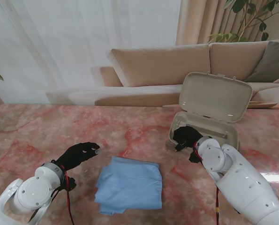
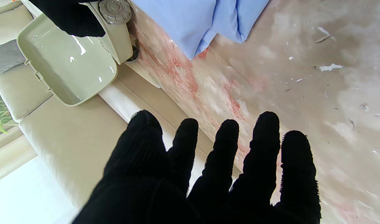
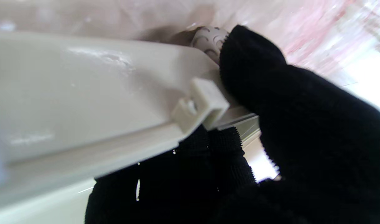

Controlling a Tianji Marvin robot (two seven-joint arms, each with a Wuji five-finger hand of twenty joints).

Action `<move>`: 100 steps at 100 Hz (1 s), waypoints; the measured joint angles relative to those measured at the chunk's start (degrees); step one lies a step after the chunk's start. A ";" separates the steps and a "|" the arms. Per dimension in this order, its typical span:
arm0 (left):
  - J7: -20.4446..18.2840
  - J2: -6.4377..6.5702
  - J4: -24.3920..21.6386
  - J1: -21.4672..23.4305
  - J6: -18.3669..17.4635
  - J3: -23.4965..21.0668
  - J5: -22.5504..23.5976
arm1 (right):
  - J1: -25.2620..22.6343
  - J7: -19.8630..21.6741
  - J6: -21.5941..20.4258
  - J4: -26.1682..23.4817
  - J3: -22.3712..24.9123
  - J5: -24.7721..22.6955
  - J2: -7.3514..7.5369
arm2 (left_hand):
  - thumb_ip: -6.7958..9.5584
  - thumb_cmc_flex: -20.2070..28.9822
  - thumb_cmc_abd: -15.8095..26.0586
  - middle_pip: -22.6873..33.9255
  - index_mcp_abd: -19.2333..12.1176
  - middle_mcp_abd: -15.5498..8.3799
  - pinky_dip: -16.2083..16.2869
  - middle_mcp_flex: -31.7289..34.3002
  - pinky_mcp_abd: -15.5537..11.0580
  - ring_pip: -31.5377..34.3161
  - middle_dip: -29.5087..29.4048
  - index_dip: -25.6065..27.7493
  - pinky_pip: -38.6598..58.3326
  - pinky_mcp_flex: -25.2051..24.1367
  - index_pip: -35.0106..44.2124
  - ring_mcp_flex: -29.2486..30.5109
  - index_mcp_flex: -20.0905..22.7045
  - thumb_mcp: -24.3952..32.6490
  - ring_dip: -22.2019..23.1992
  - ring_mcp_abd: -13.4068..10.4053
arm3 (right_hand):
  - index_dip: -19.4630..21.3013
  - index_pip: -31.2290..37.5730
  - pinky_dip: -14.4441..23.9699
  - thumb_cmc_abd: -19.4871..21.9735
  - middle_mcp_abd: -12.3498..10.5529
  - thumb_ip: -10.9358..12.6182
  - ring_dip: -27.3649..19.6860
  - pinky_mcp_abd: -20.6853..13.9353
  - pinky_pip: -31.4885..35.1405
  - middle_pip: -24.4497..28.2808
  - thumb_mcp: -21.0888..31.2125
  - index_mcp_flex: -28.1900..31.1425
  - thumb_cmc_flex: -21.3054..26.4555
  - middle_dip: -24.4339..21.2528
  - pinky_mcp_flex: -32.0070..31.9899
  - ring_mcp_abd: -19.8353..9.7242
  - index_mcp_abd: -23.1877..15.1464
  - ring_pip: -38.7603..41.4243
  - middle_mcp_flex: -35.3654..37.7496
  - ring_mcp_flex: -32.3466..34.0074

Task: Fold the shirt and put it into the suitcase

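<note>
The light blue shirt [image 1: 130,184] [image 2: 196,21] lies folded into a rough square on the marble table, nearest to me in the middle. The beige suitcase [image 1: 228,133] [image 2: 68,68] stands at the right with its lid raised. My right hand [image 1: 186,138] [image 3: 302,124] is shut on the suitcase's near-left rim [image 3: 84,93], thumb on the outer wall by a wheel [image 3: 208,37] and fingers inside. My left hand [image 1: 78,154] [image 2: 208,174] hovers over the table just left of the shirt, fingers spread and holding nothing.
A beige sofa [image 1: 167,65] runs along the far side of the marble table [image 1: 59,126], with a grey cushion [image 1: 273,61] and a plant [image 1: 256,14] at the back right. A latch tab [image 3: 202,105] sticks out from the suitcase rim.
</note>
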 measured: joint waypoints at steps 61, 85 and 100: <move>-0.46 0.07 -0.19 0.49 0.53 -0.09 -0.03 | 7.36 -1.96 -4.96 6.03 -10.74 6.29 -2.36 | 0.00 0.00 0.00 -0.01 0.00 0.00 -0.01 0.00 0.01 0.00 0.00 0.00 -0.01 0.00 0.00 0.00 0.00 0.00 0.00 0.00 | -0.54 -0.12 -7.97 -0.35 0.36 -0.23 -0.02 -0.19 7.32 -0.15 0.00 0.12 0.00 0.00 -0.25 0.06 0.01 0.44 0.00 1.33; -0.58 0.07 -0.29 0.90 0.74 -0.35 -0.01 | 9.71 -2.02 -6.48 8.01 -13.88 8.42 -3.27 | 0.00 0.00 0.00 -0.01 0.00 0.00 -0.01 0.00 0.03 0.00 0.00 0.00 -0.02 0.00 0.00 0.00 0.00 0.00 0.00 0.00 | -0.77 -0.55 -8.01 -0.80 0.38 -0.26 -0.02 -0.49 7.54 -0.22 0.00 0.57 0.00 -0.09 0.17 0.06 0.02 0.49 0.00 1.37; -0.60 0.08 -0.33 0.98 0.78 -0.40 -0.01 | 11.08 -2.02 -7.45 9.02 -16.03 9.92 -3.83 | 0.00 0.00 0.00 -0.01 0.00 0.00 -0.02 0.00 0.04 0.00 0.00 0.00 -0.03 0.00 0.00 0.00 0.00 0.00 0.00 0.00 | -0.80 -0.85 -8.65 -0.84 0.44 -0.31 -0.02 -0.55 7.96 -0.60 0.00 0.59 0.00 -0.20 0.24 0.06 0.02 0.39 0.00 1.36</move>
